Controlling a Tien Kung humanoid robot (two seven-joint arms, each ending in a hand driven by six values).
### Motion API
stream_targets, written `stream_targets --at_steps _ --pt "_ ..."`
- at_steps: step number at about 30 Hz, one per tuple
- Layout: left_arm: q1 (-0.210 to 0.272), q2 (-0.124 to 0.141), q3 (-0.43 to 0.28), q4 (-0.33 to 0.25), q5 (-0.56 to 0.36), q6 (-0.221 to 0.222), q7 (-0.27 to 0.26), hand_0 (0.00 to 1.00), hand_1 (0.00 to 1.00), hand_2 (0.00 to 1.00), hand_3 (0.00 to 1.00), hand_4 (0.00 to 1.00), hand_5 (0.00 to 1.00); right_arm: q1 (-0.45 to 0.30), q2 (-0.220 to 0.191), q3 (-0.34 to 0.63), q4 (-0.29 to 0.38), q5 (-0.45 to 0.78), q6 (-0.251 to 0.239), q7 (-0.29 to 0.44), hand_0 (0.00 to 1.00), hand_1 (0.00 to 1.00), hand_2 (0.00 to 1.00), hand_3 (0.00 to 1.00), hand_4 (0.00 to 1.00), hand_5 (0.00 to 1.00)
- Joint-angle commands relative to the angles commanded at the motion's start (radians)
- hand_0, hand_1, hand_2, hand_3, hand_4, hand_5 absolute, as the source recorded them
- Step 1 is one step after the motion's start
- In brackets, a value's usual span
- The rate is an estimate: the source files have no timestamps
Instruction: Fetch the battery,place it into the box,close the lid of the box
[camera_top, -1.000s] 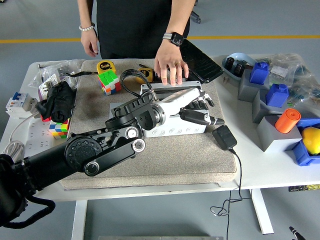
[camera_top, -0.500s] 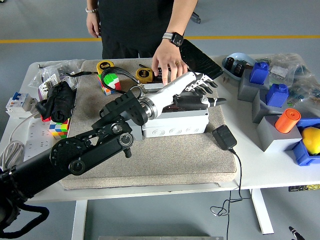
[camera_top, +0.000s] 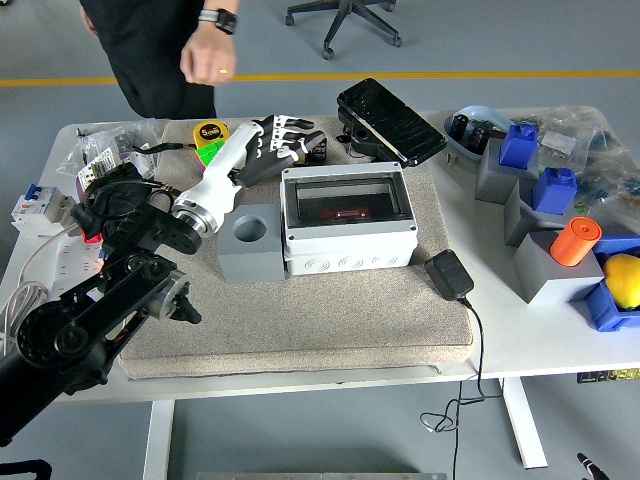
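The grey box (camera_top: 349, 245) stands in the middle of the beige mat, its lid (camera_top: 345, 180) lying flat on it. Through the lid's see-through window a small red-and-dark object (camera_top: 350, 213) shows inside; I cannot tell for sure that it is the battery. My left hand (camera_top: 288, 140) hangs above the mat's far left part, up and to the left of the box and apart from it. Its fingers (camera_top: 283, 126) are relaxed and hold nothing. A person's hand (camera_top: 205, 60) is raised at the far side, away from the box.
A grey block with a round hole (camera_top: 250, 245) sits just left of the box. A black phone (camera_top: 392, 120) lies behind it and a black charger (camera_top: 448, 274) at its right front. Grey and blue blocks, an orange cylinder (camera_top: 575, 240) and a yellow ball (camera_top: 622, 278) crowd the right side.
My left arm has swung off the box top to the far left, uncovering the grey block. The person's hand has lifted from the box and the person has stepped left.
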Motion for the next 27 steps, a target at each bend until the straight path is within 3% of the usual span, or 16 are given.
stream_targets --at_steps 9,14,27 --pt "0.067 0.050 -0.083 0.023 -0.002 -0.015 -0.008 0.611 0.672 0.644 0.673 0.998 0.592 0.002 0.003 -0.008 -0.003 0.010 0.006 -0.005 0.705 0.678 0.670 0.592 0.968 0.492" --pt "0.101 0.056 -0.132 0.009 -0.004 -0.015 -0.017 0.616 0.670 0.644 0.672 0.998 0.585 0.000 0.003 -0.010 -0.004 0.012 0.007 -0.006 0.704 0.679 0.670 0.591 0.968 0.494" --pt "0.122 0.065 -0.207 0.009 0.011 -0.014 -0.023 0.595 0.669 0.638 0.668 0.998 0.569 0.000 0.003 -0.010 -0.003 0.010 0.007 -0.006 0.703 0.679 0.671 0.592 0.967 0.495"
